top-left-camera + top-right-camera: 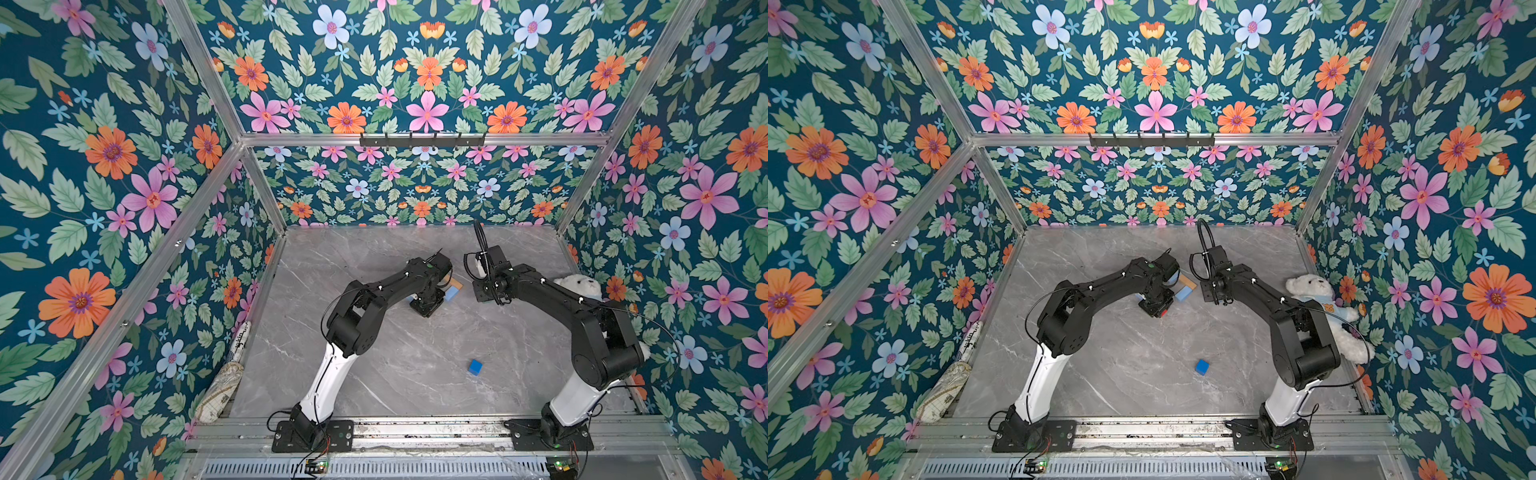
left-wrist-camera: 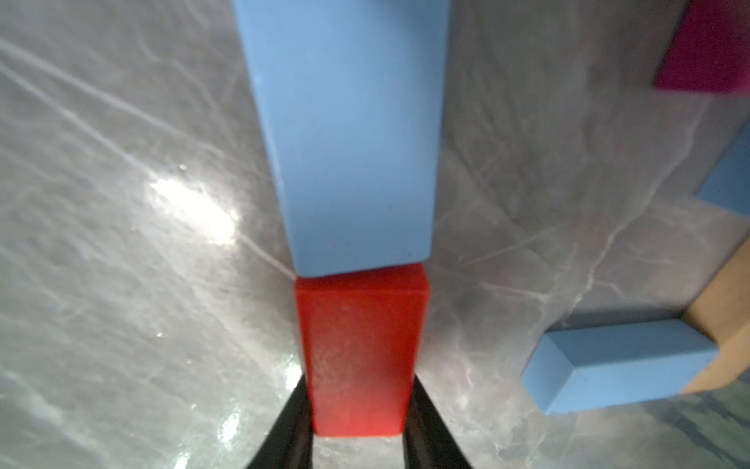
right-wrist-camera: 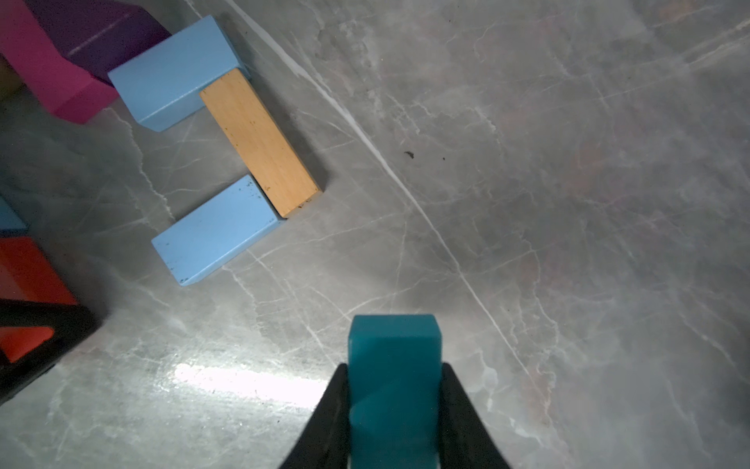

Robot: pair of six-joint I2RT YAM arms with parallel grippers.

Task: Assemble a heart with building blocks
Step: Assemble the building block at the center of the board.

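Observation:
My left gripper (image 2: 359,381) is shut on a red block (image 2: 359,341), whose far end touches the end of a long light blue block (image 2: 345,130) lying on the marble table. My right gripper (image 3: 394,367) is shut on a teal block (image 3: 393,341) held just above bare table. Beside it lies part of the heart outline: a tan block (image 3: 259,142) between two light blue blocks (image 3: 215,231), then a purple block (image 3: 101,36) and a magenta block (image 3: 48,77). In both top views the arms hide most of the heart. A blue cube (image 1: 475,367) lies alone nearer the front.
A white plush bear (image 1: 1316,299) sits against the right wall behind the right arm. A rolled patterned bundle (image 1: 218,390) lies along the left edge of the table (image 1: 374,374). Floral walls close in three sides.

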